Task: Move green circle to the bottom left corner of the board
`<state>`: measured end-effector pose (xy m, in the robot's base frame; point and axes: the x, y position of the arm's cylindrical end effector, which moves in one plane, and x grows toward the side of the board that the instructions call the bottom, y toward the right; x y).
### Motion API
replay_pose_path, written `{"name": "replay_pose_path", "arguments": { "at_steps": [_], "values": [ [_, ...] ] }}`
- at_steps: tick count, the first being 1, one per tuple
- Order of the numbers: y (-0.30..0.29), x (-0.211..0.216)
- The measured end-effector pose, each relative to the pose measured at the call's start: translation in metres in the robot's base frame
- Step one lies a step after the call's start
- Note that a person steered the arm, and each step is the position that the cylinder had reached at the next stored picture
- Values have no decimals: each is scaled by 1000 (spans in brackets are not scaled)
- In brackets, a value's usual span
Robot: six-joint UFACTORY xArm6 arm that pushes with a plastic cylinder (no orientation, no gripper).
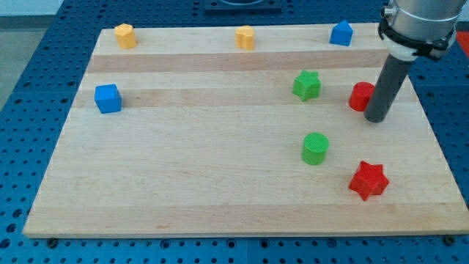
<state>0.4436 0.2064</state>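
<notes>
Resting our tip (375, 119) beside red block (360, 97), green circle (315, 148) at its 8 o'clock. No pincer here. Risk: off-centre push rolls circle toward red star (368, 180), off course across worktop (183, 183).

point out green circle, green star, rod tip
green circle (315, 148): camera view, point on its side, just under the top face.
green star (307, 85): camera view, centre of top face.
my tip (375, 119): camera view, rod's very end.

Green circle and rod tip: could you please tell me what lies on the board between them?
Nothing: in the camera view, only bare wood separates my tip from the green circle, down to its left.
</notes>
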Motion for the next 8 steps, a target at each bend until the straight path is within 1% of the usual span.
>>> {"name": "replay_pose_path", "arguments": {
  "at_steps": [1,5,7,8],
  "values": [
    [-9,19],
    [-117,68],
    [-145,99],
    [-176,106]
  ]
}}
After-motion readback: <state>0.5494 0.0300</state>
